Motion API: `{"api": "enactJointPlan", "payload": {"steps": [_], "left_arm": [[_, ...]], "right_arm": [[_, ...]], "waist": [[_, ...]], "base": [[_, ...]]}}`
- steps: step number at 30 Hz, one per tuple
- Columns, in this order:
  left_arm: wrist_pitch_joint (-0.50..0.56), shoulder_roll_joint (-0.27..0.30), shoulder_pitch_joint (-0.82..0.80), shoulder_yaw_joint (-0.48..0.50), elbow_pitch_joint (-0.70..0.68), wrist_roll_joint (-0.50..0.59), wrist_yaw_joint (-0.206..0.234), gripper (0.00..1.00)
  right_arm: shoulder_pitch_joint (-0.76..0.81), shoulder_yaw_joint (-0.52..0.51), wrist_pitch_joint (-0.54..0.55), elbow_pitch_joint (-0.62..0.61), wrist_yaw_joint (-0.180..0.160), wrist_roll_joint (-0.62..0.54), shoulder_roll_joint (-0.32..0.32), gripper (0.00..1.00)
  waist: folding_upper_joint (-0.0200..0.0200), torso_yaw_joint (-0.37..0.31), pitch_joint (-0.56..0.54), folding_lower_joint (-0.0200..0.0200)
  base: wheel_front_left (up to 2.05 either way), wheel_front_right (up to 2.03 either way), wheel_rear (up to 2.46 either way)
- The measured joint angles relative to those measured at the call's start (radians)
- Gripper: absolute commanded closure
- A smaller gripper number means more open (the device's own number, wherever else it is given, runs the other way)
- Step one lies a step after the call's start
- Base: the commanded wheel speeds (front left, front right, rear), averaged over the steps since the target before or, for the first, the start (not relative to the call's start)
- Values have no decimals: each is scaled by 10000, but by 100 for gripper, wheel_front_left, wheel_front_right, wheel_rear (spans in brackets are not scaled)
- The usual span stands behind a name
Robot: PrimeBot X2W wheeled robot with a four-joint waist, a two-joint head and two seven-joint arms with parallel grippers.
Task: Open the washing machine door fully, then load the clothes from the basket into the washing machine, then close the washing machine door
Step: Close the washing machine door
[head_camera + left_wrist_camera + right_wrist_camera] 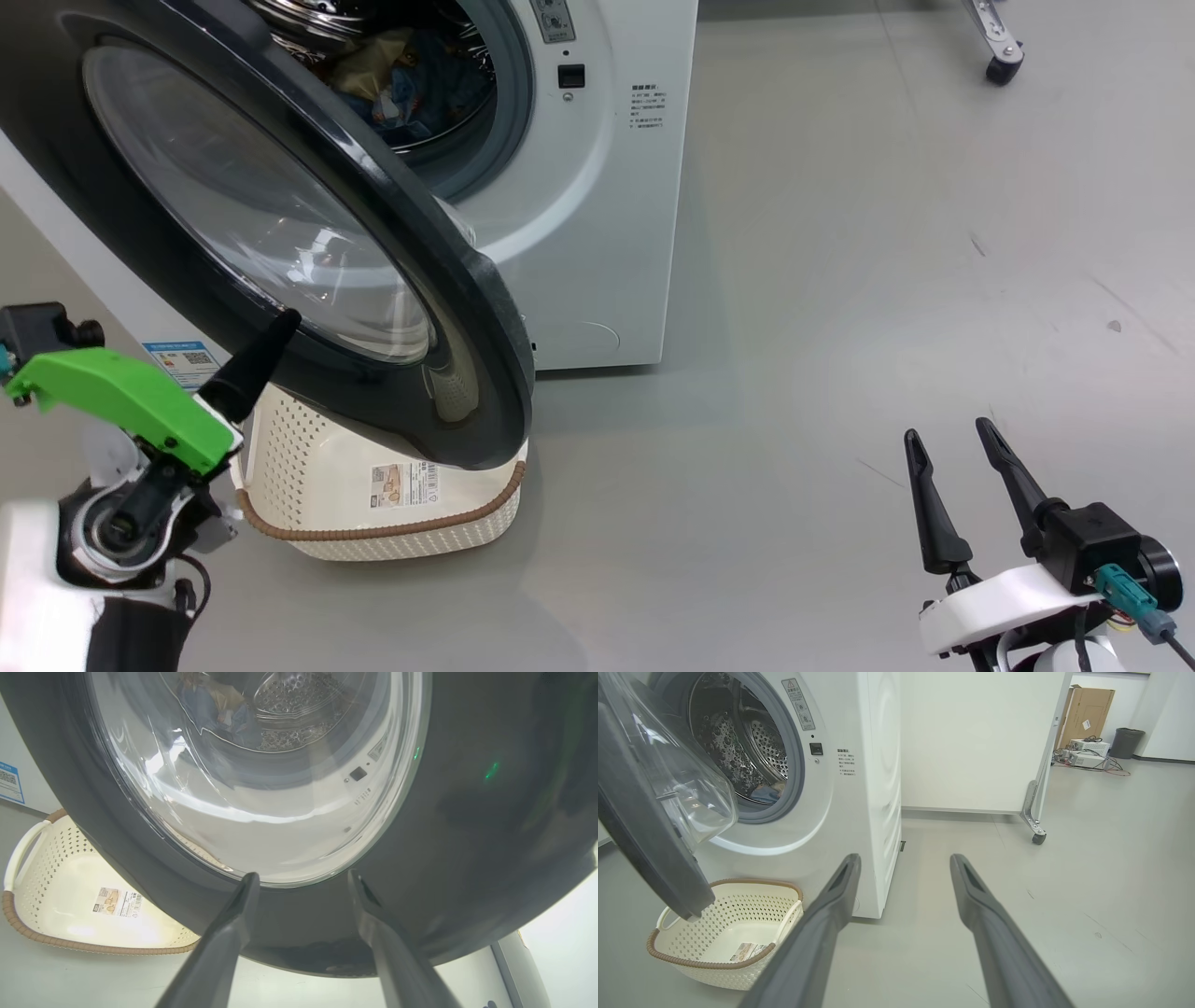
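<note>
**Arm poses and materials at the washer.** The left arm rises from the near left, its green-cased wrist angled up and to the right. The left gripper [303, 879] has its jaws spread and grasps nothing. Its fingertips lie at the glossy black rim of the washing machine door [467, 308], and whether they touch it cannot be told. The right gripper [952, 446], at the near right, points upward over the grey floor [840, 280], jaws likewise parted and holding nothing. The door hangs partly open, its bulging clear glass bowl turned toward the drum. The washing machine [597, 233] is a smooth white box with a grey rubber gasket and perforated steel drum. It contains the clothes [420, 89], crumpled blue and cream fabric. The basket [420, 541], cream perforated plastic with a brown woven-look rim, sits on the floor beneath the door's lower edge.
</note>
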Motion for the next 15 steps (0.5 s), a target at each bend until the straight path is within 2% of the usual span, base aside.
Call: {"api": "enactJointPlan", "payload": {"steps": [9,15], "left_arm": [[-2034,61,1266,-926,-1168,1308,2,0],[-3398,263,2397,-1703,-1342,2272,2,0]], "right_arm": [[153,-46,0,-17,0,-6,-92,0],[176,61,0,-54,0,-8,-161,0]], "waist": [[0,356,-166,0],[0,484,-289,0]], "base": [[0,0,0],[0,0,0]]}}
